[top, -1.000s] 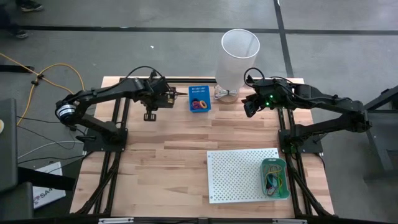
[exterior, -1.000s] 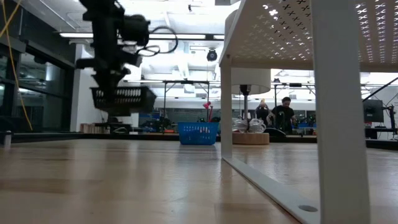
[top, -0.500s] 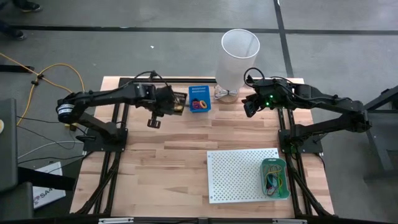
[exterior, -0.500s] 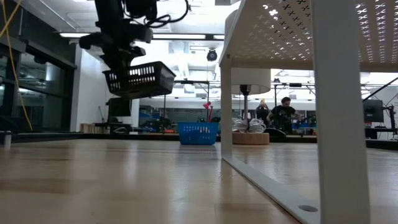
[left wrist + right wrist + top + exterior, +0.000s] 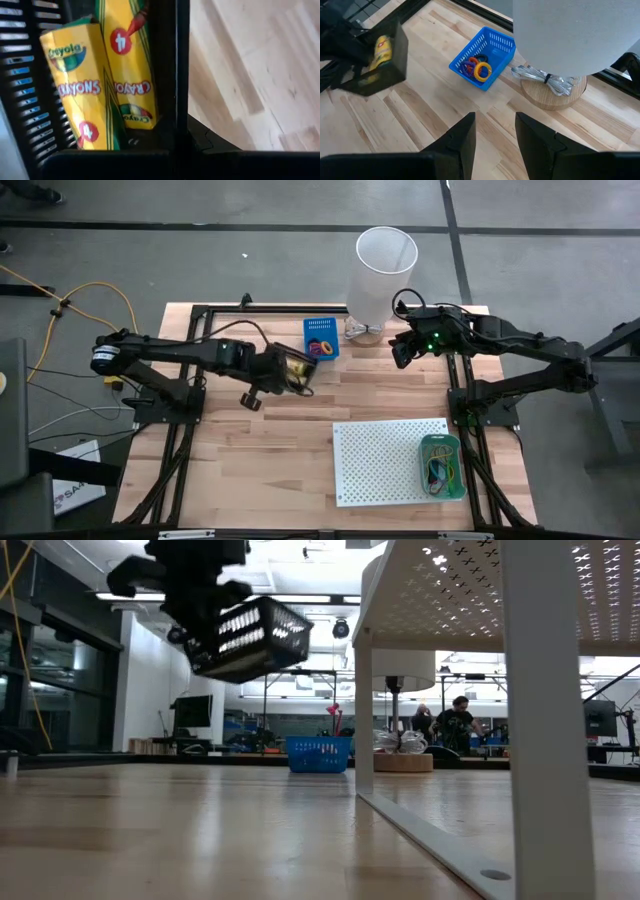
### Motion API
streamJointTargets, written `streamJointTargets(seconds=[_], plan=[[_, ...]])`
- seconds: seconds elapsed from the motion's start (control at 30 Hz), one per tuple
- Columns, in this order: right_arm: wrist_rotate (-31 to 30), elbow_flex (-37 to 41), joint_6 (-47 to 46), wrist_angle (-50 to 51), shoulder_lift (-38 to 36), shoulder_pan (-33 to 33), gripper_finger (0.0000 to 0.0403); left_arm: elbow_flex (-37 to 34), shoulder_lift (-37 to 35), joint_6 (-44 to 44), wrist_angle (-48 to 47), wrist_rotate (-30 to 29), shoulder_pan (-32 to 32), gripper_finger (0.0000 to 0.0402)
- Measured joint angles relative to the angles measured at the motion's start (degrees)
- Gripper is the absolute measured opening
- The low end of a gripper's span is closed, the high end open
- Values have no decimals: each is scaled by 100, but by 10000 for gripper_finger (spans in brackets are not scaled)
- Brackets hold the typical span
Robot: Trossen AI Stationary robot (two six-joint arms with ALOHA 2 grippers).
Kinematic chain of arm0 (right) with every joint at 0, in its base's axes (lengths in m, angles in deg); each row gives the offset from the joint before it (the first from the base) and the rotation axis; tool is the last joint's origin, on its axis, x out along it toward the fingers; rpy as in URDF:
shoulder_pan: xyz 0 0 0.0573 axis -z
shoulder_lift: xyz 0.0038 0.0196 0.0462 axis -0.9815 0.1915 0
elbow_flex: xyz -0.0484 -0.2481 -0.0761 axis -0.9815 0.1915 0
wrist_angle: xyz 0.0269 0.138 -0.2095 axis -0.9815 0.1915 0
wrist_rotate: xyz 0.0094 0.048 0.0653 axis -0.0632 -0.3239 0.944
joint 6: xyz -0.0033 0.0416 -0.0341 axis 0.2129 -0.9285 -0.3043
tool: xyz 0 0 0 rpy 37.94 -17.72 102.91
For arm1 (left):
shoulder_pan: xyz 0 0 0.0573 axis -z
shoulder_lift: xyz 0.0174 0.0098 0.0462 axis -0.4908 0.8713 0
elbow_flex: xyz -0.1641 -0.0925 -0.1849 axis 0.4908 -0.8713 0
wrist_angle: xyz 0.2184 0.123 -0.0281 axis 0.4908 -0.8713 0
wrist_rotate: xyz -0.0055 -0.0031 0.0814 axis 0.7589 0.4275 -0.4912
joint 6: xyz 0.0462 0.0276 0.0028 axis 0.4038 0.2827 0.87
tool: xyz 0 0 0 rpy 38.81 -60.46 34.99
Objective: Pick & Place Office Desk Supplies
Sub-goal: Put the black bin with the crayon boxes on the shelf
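Left gripper (image 5: 268, 372) clamped on rim of black basket (image 5: 295, 369), held tilted in the air above the table (image 5: 250, 450). Inside it, right at the gripper: yellow crayon packs (image 5: 82, 85), printed "Crayola", "CRAYONS", red dot with "4". Blue basket (image 5: 320, 338) sits just beyond the held basket, with coloured loops (image 5: 476, 67) in it. Right gripper (image 5: 402, 350) waits, fingers apart, holding nothing, beside the tall white lamp (image 5: 383, 275). Green tray (image 5: 441, 466) on white perforated board (image 5: 385, 460), well apart from both grippers.
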Motion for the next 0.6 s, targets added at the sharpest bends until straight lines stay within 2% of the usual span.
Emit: streamJointTargets(seconds=[0.3, 0.47, 0.6], plan=[[2, 1, 0, 0, 0, 0, 126, 76, 143, 347, 708, -156, 458, 0], [2, 1, 0, -2, 0, 0, 126, 621, 606, 401, 531, -163, 484, 0], [0, 2, 0, -4, 0, 1, 126, 1316, 1058, 569, -76, -197, 484, 0]])
